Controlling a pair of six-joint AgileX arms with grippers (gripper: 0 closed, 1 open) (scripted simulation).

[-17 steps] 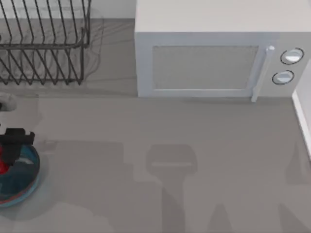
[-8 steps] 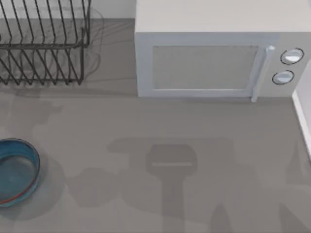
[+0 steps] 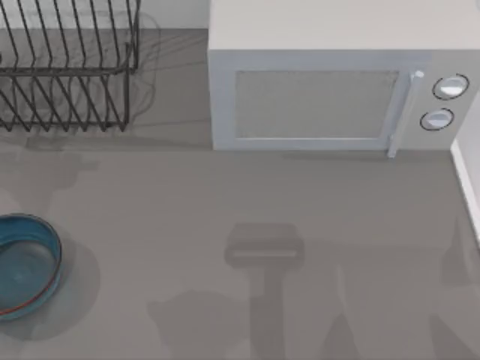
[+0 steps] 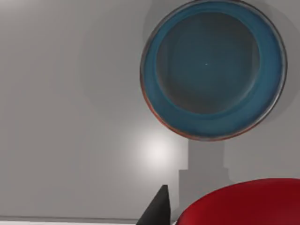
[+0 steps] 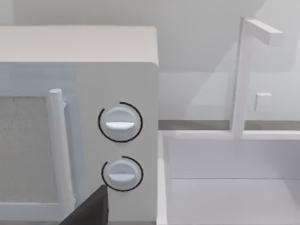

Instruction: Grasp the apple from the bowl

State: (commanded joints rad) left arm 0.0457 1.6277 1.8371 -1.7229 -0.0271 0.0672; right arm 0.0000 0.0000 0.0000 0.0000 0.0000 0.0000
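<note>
Looking down my left wrist view, the apple (image 4: 243, 202) sits against my left jaws, seemingly grasped, directly above the emptied bowl (image 4: 213, 123) at the tabletop's (image 3: 225, 210) left.

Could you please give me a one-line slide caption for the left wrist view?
Left gripper holds the red apple high above the empty blue bowl on the grey table.
</note>
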